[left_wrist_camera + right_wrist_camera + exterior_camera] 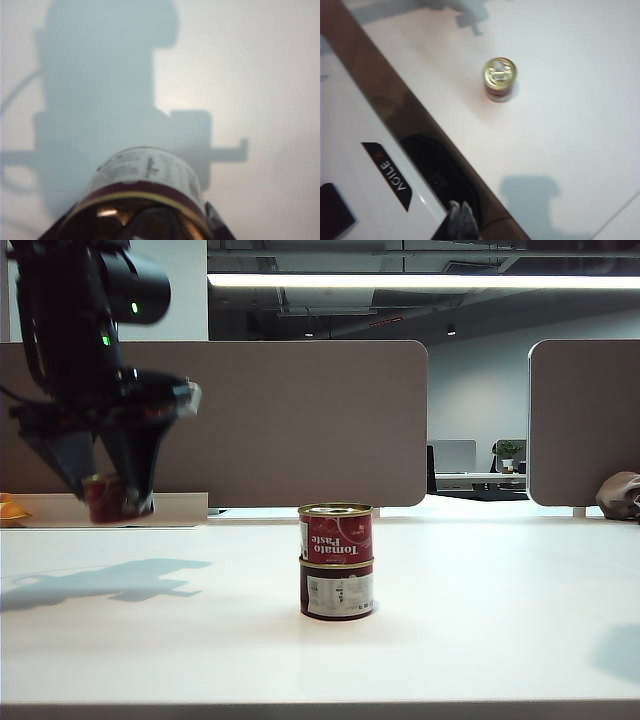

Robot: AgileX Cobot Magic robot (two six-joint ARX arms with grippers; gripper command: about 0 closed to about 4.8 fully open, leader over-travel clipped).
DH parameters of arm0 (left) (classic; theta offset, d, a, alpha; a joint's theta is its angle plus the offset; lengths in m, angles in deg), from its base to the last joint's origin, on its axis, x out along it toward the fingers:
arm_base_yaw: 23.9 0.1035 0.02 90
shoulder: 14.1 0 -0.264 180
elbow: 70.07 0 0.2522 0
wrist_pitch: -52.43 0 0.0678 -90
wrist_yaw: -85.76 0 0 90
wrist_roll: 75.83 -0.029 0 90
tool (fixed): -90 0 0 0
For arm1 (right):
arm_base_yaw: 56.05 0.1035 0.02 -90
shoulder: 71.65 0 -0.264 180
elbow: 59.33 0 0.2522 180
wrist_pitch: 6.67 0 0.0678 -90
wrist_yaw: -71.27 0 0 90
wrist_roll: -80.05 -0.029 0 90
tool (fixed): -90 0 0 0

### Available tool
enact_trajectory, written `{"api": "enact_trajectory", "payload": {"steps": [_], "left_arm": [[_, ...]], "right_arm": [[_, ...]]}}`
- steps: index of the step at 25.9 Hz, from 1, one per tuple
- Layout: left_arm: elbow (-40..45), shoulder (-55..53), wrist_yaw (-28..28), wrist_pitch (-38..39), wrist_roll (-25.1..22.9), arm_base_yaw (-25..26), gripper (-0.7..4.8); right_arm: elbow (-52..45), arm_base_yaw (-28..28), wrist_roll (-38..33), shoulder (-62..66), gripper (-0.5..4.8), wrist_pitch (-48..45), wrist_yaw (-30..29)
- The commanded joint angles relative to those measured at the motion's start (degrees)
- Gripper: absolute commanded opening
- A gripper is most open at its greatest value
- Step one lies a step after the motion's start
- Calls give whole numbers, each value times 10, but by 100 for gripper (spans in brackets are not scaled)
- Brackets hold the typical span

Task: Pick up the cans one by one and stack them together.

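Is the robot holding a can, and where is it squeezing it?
Yes. The left gripper holds a tomato paste can by its sides, lifted above the table. The right gripper is shut, holding nothing.

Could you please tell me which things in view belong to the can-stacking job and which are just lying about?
Job:
- stacked top can
- bottom can
- third can, lifted in the left gripper

Lying about:
- orange object, far left
- brown bag, far right

Only the two stacked cans [336, 561] stand mid-tabletop [500, 640]; bare surface lies open toward every edge around them.
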Motion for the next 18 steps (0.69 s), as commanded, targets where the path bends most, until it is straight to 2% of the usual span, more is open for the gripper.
{"api": "enact_trajectory", "payload": {"steps": [1, 4, 9, 14, 18], "left_arm": [[-3, 38, 33, 17, 10, -7, 173], [-3, 64, 49, 20, 10, -28, 173], [-3, 83, 46, 2, 40, -114, 173], [-3, 83, 42, -41, 77, -156, 173], [-8, 79, 34, -59, 88, -179, 173]], "right_arm": [[-12, 0, 0, -7, -5, -1, 8], [-25, 0, 0, -14, -5, -2, 10], [-36, 0, 0, -19, -5, -2, 28], [-36, 0, 0, -24, -5, -2, 31], [-36, 0, 0, -31, -5, -1, 31]]}}
